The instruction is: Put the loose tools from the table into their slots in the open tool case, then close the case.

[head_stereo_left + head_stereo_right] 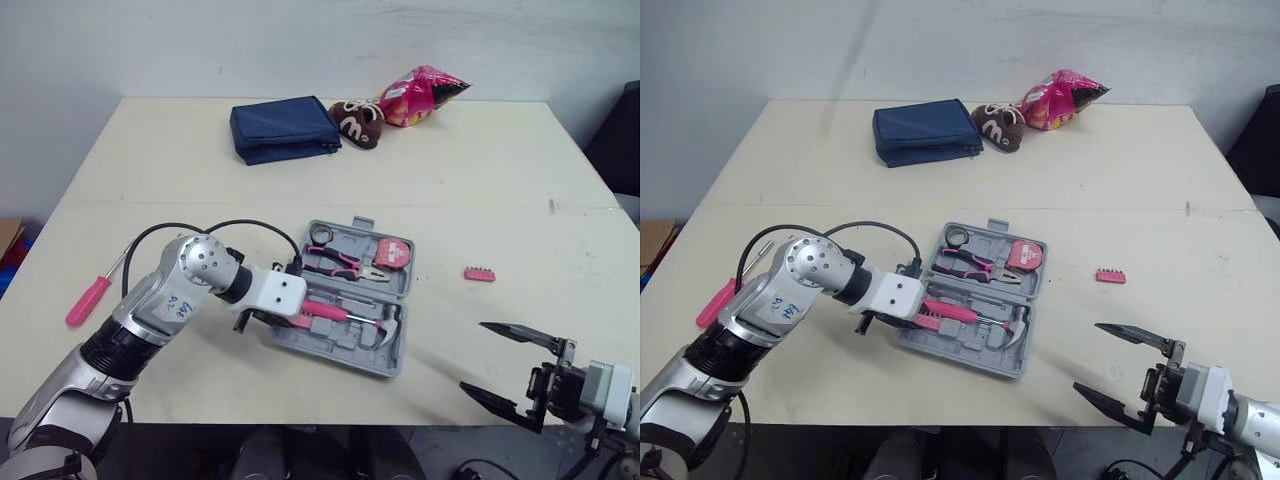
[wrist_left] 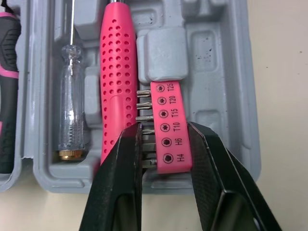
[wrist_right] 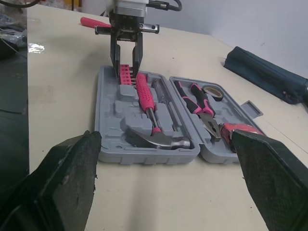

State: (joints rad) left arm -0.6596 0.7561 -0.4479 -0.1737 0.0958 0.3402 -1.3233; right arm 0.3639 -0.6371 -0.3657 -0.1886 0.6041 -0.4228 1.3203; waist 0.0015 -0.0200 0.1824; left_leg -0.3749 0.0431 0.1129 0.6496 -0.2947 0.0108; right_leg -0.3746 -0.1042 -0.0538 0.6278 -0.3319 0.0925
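Note:
The grey tool case [image 1: 390, 360] lies open near the table's front, holding a pink-handled hammer [image 1: 350, 318], pliers [image 1: 335, 262], a tape measure [image 1: 393, 251] and a clear-handled screwdriver [image 2: 71, 96]. My left gripper [image 2: 165, 127] reaches into the case's left end, its fingers pressed on both sides of a pink bit holder [image 2: 171, 125] that lies beside the hammer handle. A second pink bit holder [image 1: 479, 273] lies loose on the table right of the case. A pink-handled screwdriver [image 1: 90, 298] lies on the table at far left. My right gripper [image 1: 473, 356] hangs open at the front right edge, holding nothing.
At the back of the table are a navy pouch [image 1: 285, 128], a brown plush item [image 1: 358, 122] and a pink snack bag [image 1: 420, 95]. A black cable [image 1: 250, 226] loops over my left arm near the case.

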